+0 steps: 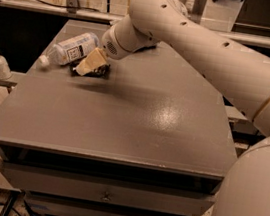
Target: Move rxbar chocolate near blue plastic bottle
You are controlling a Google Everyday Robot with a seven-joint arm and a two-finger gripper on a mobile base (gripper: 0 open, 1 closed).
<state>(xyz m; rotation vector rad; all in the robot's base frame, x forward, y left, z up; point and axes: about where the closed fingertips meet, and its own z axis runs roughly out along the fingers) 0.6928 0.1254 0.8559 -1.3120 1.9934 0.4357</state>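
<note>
Gripper low over the rxbar chocolate at the far-left part of the grey table — whether it is clamped on the bar or merely resting above it, I cannot tell from my feed. The bar, flat, black and glossy, lies on the matte tabletop just beside the blue plastic bottle, which is on its side — clear-walled, pale label up, white cap pointing left. I see the smooth white arm reaching in from the right, dotted with small holes, wrist bent down toward the bar.
</note>
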